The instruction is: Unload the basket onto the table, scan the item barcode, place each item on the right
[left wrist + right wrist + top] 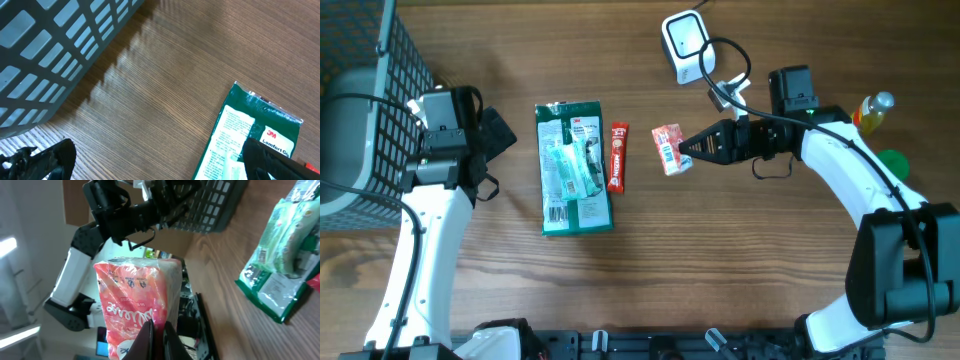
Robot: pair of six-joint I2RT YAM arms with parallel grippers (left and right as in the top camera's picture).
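The right gripper (pixel 688 149) has its jaws pressed together on the lower edge of a small pink-red packet (pixel 667 148), pinching it. In the right wrist view its dark fingertips (pixel 146 336) nip the crinkled wrapper of the packet (pixel 134 302), which seems to be lifted off the wood. From overhead, a white patch with dark bars shows on the packet's upper face. The packet is held in the air above the middle of the wooden table (pixel 720 260), just right of a red stick sachet (pixel 618 157) and not touching it. Left of the sachet lies a green 3M package (pixel 575 168), flat and lengthwise, its label up. A white handheld scanner (pixel 685 45) with a black cable rests at the far edge, beyond the packet and well apart from it. Behind the right arm stand a yellow bottle (pixel 873 110) with a silver cap and a green object (pixel 895 160) that is partly hidden. The left gripper (pixel 498 160) hangs with its jaws spread wide and nothing between them. In the left wrist view its two black fingers (pixel 47 159) frame bare wood, with the corner of the green package (pixel 250 135) to one side. A grey mesh basket (pixel 360 100) stands at the table's left end, close behind that arm.
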